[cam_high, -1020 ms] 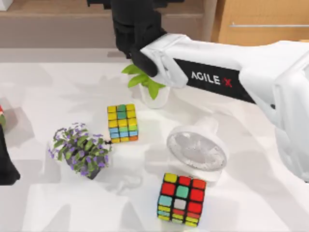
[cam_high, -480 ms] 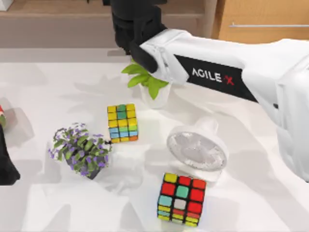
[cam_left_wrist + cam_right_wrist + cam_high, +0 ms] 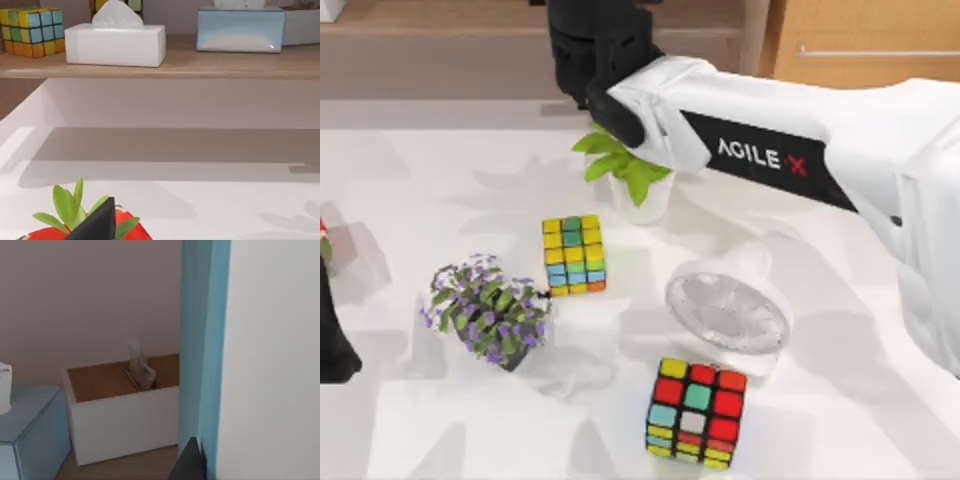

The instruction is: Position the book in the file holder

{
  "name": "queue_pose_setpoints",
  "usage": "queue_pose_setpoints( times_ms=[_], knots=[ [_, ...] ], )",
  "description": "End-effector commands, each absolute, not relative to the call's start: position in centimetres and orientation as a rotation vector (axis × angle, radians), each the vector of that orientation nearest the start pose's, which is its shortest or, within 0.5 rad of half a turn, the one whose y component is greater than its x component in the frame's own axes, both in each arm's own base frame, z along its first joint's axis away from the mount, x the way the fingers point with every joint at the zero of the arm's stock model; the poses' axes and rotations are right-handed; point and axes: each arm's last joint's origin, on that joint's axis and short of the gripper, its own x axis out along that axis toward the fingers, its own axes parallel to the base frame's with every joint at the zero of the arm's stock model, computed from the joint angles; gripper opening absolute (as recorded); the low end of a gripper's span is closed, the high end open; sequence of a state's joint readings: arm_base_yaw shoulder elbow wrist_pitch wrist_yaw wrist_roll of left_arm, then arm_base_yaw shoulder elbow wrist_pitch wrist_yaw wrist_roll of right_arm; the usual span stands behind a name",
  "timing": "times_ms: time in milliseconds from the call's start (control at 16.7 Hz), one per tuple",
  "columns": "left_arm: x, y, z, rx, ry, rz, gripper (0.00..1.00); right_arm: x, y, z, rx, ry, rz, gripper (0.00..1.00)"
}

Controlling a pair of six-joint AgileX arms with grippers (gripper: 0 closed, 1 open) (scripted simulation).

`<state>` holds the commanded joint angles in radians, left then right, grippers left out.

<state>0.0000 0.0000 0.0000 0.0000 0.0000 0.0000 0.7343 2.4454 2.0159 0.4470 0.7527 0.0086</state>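
Right gripper [image 3: 595, 70] apparently pinching the blue-spined book [image 3: 250, 355], above the leafy potted plant [image 3: 625, 170].

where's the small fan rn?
Top view: the white fan sits right of centre, between the leafy potted plant and the red-faced cube.

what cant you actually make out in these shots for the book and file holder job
- Right claw: in the top view it sits under the black wrist at the far edge; whether it is open or shut is hidden.
- Book: the right wrist view is so close that its edges are cut off.
- File holder: cannot be picked out.
- Left claw: just a dark tip over a strawberry, cut off by the frame.
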Motion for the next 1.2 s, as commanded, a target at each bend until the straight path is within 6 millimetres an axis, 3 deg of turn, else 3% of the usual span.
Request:
queue_pose_setpoints(
  times_ms=[180, 480, 600, 720, 840, 960, 1200],
  knots=[
    [10.6, -0.1, 16.0, 0.000, 0.000, 0.000, 1.00, 40.5, 39.0, 22.8, 0.095, -0.030, 0.084, 0.00],
    [10.6, -0.1, 16.0, 0.000, 0.000, 0.000, 1.00, 33.5, 43.2, 22.8, 0.262, 0.009, 0.312, 0.00],
    [10.6, -0.1, 16.0, 0.000, 0.000, 0.000, 1.00, 31.4, 43.7, 24.5, 0.356, 0.007, 0.399, 0.00],
    [10.6, -0.1, 16.0, 0.000, 0.000, 0.000, 1.00, 30.4, 42.7, 27.5, 0.471, -0.021, 0.463, 0.00],
    [10.6, -0.1, 16.0, 0.000, 0.000, 0.000, 1.00, 30.8, 40.3, 31.1, 0.591, -0.072, 0.496, 0.00],
    [10.6, -0.1, 16.0, 0.000, 0.000, 0.000, 1.00, 32.4, 36.4, 34.7, 0.700, -0.141, 0.495, 0.00],
    [10.6, -0.1, 16.0, 0.000, 0.000, 0.000, 1.00, 36.9, 24.9, 40.0, 0.847, -0.308, 0.397, 0.00]
  ],
)
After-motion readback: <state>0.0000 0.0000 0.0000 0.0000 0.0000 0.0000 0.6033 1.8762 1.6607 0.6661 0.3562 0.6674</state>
